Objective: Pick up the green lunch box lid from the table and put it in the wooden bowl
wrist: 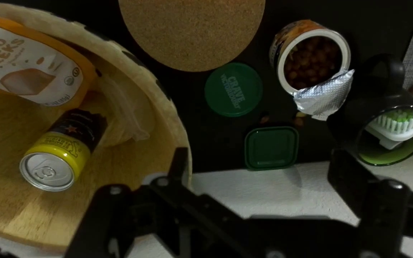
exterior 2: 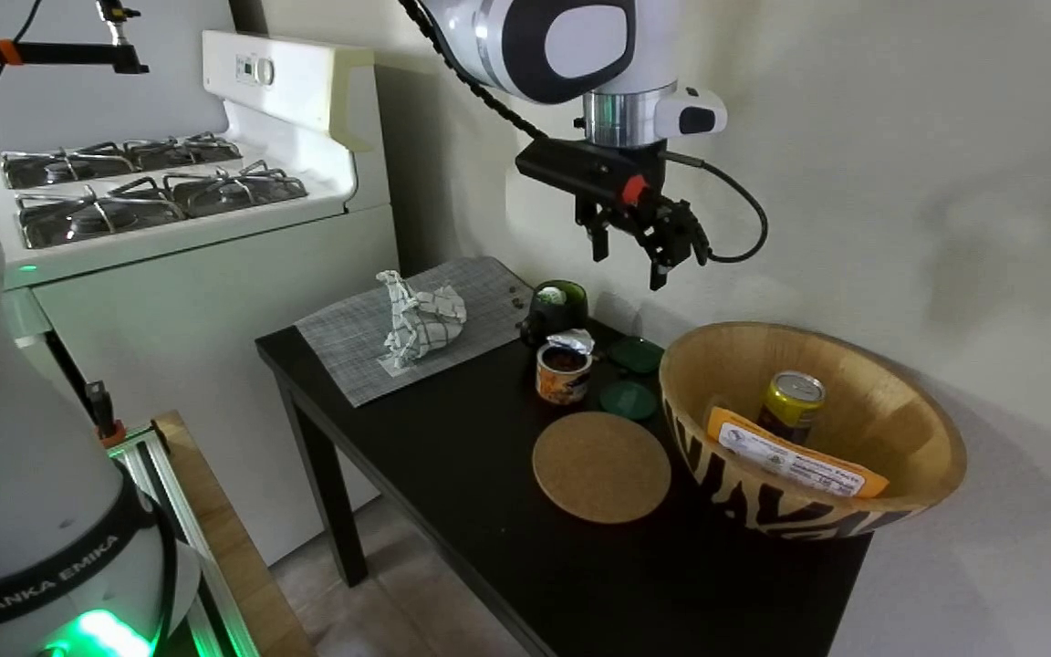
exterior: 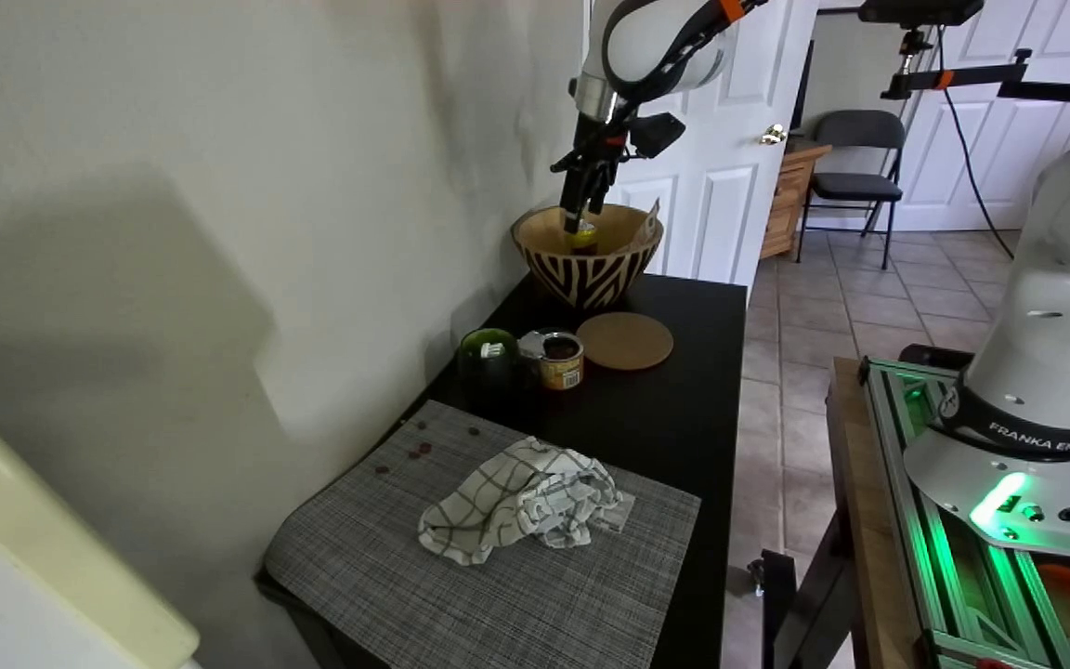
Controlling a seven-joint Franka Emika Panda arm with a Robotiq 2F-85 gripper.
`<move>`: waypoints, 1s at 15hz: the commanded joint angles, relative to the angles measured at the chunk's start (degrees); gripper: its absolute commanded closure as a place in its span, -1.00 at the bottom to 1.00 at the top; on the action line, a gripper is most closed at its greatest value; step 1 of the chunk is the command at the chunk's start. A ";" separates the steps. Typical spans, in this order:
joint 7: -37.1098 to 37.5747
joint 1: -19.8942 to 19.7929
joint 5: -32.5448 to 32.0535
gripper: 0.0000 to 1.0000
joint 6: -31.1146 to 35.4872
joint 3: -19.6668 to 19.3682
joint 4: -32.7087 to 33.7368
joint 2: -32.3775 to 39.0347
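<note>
The green lunch box lid, a rounded-square dark green lid, lies on the black table (exterior 2: 489, 493) close to the wall. It shows in the wrist view (wrist: 271, 147) and in an exterior view (exterior 2: 635, 354). My gripper is open and empty above it in both exterior views (exterior: 584, 216) (exterior 2: 630, 266). In the wrist view the fingertips (wrist: 259, 157) stand wide apart on either side of the lid. The wooden bowl (exterior 2: 799, 516) stands beside it at the table's end and also shows in the wrist view (wrist: 169, 125). A yellow can (wrist: 52, 157) and an orange pouch (wrist: 31, 68) are inside.
A round green lid (wrist: 233, 89) lies next to the square one, with a tan disc (exterior 2: 602, 467) beyond. An opened can (wrist: 310, 61) with a foil flap and a dark mug (wrist: 393, 122) stand nearby. A cloth (exterior: 526, 502) lies on a grey mat (exterior: 535, 604).
</note>
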 commanded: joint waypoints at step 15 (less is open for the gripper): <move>-0.22 -5.35 3.05 -1.00 24.60 11.01 11.68 30.00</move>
